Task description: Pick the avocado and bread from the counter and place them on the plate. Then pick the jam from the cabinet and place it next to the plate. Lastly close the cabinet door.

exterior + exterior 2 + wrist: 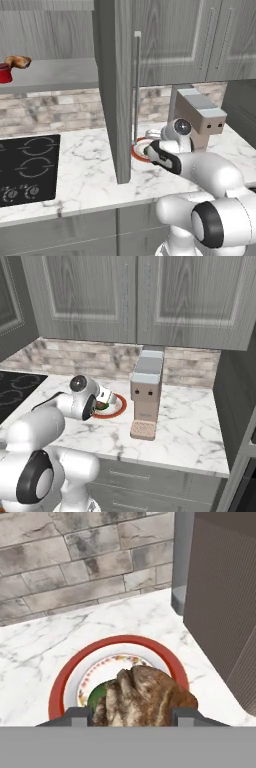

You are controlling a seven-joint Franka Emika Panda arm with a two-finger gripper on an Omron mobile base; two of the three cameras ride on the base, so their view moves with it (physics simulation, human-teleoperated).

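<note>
In the hand view my gripper [132, 714] is shut on the bread [145, 697], a brown roll held between the two finger tips. It hangs over the white centre of the plate [65, 677], which has an orange-red rim. The dark green avocado [97, 694] lies on the plate, partly under the bread's left side. From the right base view the hand [109, 397] is low over the plate [119, 406]. The jam [5, 73], a red jar, stands on the shelf of the cabinet [55, 75]. The cabinet door [116, 90] stands open, edge-on, its bar handle [136, 85] facing me.
A tan coffee machine [146, 391] stands right beside the plate on the counter [85, 170]. A golden-brown pastry [18, 61] sits behind the jam. The black cooktop [27, 167] lies at the left. A stone backsplash [75, 567] closes the back.
</note>
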